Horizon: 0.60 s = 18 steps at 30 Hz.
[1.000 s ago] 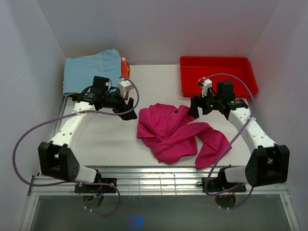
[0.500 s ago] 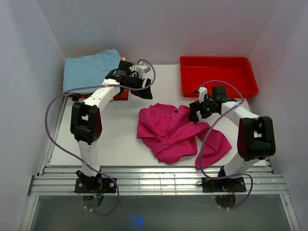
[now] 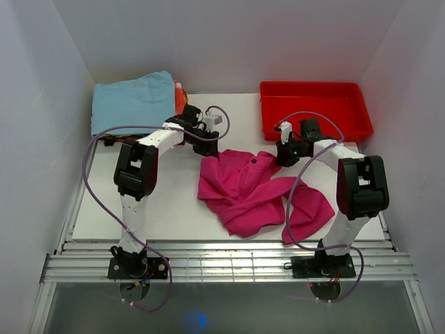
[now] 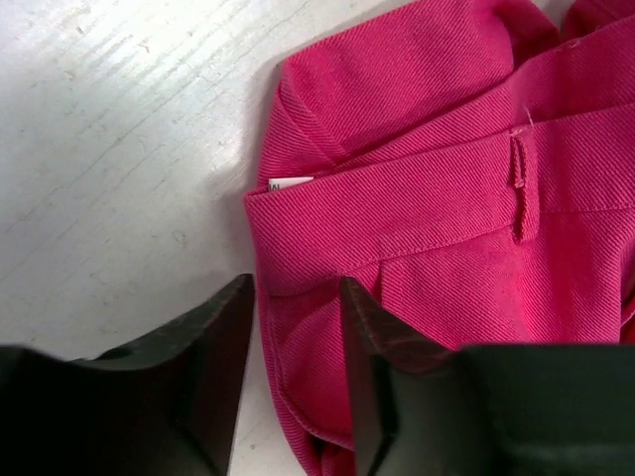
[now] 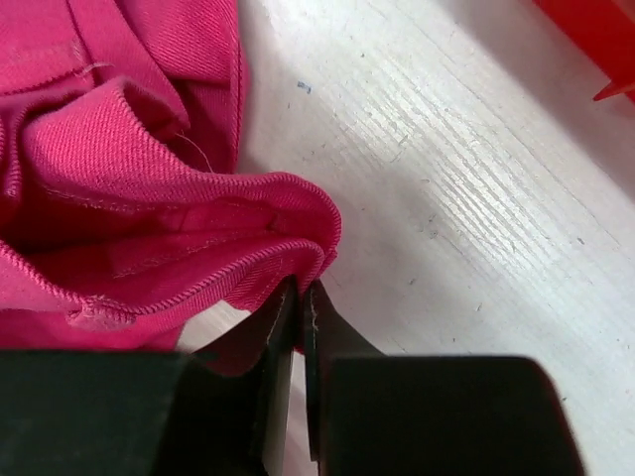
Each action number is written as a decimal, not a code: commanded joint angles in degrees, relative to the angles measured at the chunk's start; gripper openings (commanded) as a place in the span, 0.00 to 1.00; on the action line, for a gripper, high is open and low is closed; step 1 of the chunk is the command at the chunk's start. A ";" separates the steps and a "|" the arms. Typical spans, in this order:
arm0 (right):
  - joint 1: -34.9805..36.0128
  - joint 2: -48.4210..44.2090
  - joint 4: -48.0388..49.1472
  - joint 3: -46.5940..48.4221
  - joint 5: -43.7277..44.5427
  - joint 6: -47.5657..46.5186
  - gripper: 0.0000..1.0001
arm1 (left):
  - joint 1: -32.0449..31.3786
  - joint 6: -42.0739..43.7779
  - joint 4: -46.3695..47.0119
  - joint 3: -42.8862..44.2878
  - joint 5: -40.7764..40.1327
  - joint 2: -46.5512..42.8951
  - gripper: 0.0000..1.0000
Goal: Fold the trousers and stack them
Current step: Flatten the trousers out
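The magenta-pink trousers (image 3: 254, 191) lie crumpled in the middle of the white table. My left gripper (image 3: 211, 147) is at their upper left corner. In the left wrist view the waistband (image 4: 446, 198) with a belt loop fills the right side. The left gripper (image 4: 296, 293) stands partly open, its fingers either side of the cloth's edge, with a strip of table showing beside the left finger. My right gripper (image 3: 284, 156) is at the trousers' upper right edge. In the right wrist view the right gripper (image 5: 303, 290) is shut on a folded hem (image 5: 248, 258).
A red tray (image 3: 316, 104) stands at the back right; its corner (image 5: 595, 30) shows in the right wrist view. A folded light blue cloth (image 3: 132, 103) lies at the back left, with an orange thing (image 3: 181, 101) beside it. White walls enclose three sides.
My left gripper has moved from beside the blue cloth down to the trousers' upper left corner, and its jaws have narrowed. My right gripper has closed on the hem.
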 commanded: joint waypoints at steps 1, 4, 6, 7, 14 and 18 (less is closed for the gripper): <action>0.19 -4.64 0.80 2.46 -0.51 -1.15 0.08 | -0.41 0.73 2.22 -2.01 2.59 -3.46 0.49; 0.19 -7.28 0.80 2.19 -0.33 -1.68 0.08 | -0.41 -0.14 4.32 -3.42 5.41 -4.43 0.36; 0.19 -9.31 0.72 2.28 -0.33 -1.77 0.08 | -0.41 -1.55 6.08 -3.68 5.77 -4.52 0.17; 0.19 -10.01 0.72 2.28 -0.16 -1.85 0.08 | -0.41 -1.73 6.26 -3.34 5.68 -4.43 0.08; -1.04 -14.93 0.54 4.91 0.72 -2.56 0.08 | -0.41 -1.64 11.70 -7.62 3.22 -14.08 0.00; -1.40 -18.45 0.80 7.28 2.56 -3.08 0.08 | -0.23 -2.25 18.29 -16.65 -0.56 -28.04 0.00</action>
